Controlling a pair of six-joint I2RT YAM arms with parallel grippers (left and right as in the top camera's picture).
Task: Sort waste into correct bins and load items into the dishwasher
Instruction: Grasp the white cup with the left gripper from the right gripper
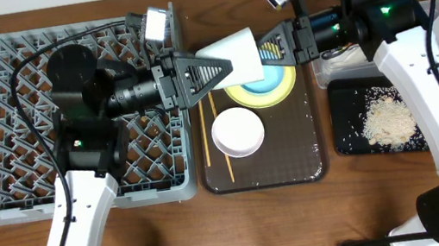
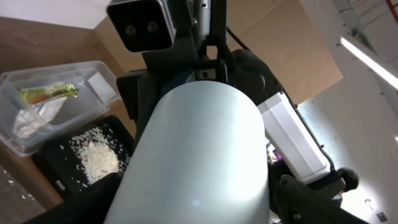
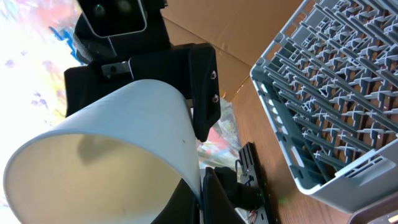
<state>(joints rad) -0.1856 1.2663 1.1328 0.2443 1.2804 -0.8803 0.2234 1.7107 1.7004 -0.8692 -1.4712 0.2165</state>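
Only L wrist: wrapper (image 2: 50, 92) in tub (image 2: 74, 117).

Tip to tip, pointing at each other: left fingers (image 1: 195, 75) spread wide, right fingers (image 1: 278, 45) pinched shut.

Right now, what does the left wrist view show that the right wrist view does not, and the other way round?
Only the left wrist view shows the clear rectangular plastic tub, which holds the green-and-yellow snack wrapper and a white paper strip. Beside the tub it shows the shallow glossy black tray with whitish rice scraps. Only the right wrist view shows the grey plastic dish rack with its upright pegs, and the cup's open mouth. Both show the small white cup, close to the lens and filling much of each picture.
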